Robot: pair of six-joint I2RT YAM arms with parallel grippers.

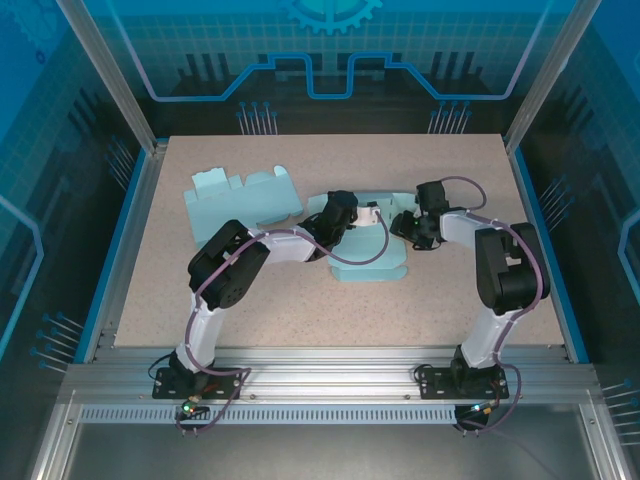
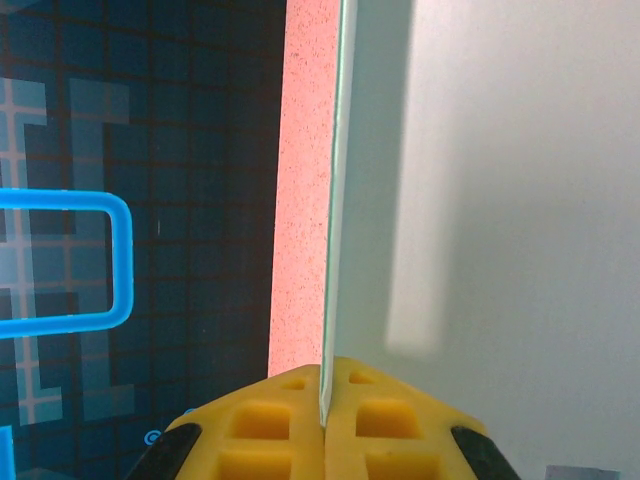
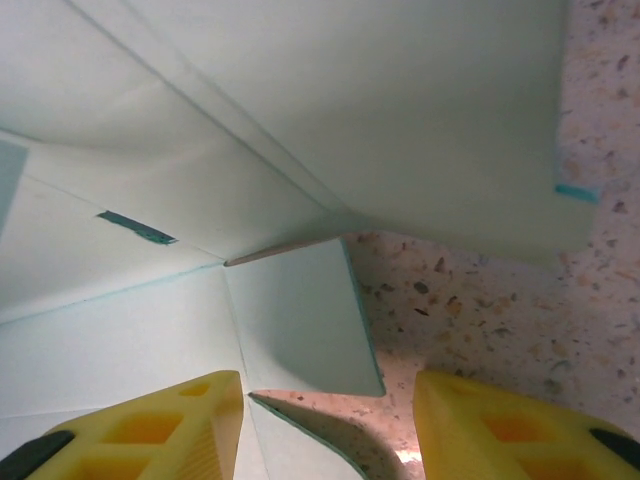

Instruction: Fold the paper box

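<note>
A light blue paper box (image 1: 362, 262) lies partly folded at the table's middle. My left gripper (image 1: 362, 216) reaches it from the left and is shut on the thin edge of one upright panel (image 2: 500, 200). That edge runs straight down between the yellow fingertips (image 2: 290, 420). My right gripper (image 1: 408, 228) is at the box's right side, tilted down at it. Its fingers (image 3: 190, 425) stand open on either side of a small corner flap (image 3: 300, 320), not touching it. The box's larger panels (image 3: 330, 90) rise above the flap.
A second flat blue cardboard blank (image 1: 240, 198) lies at the back left of the speckled table (image 1: 250, 300). Bare tabletop (image 3: 500, 300) shows beside the right finger. Metal frame posts and blue walls ring the table.
</note>
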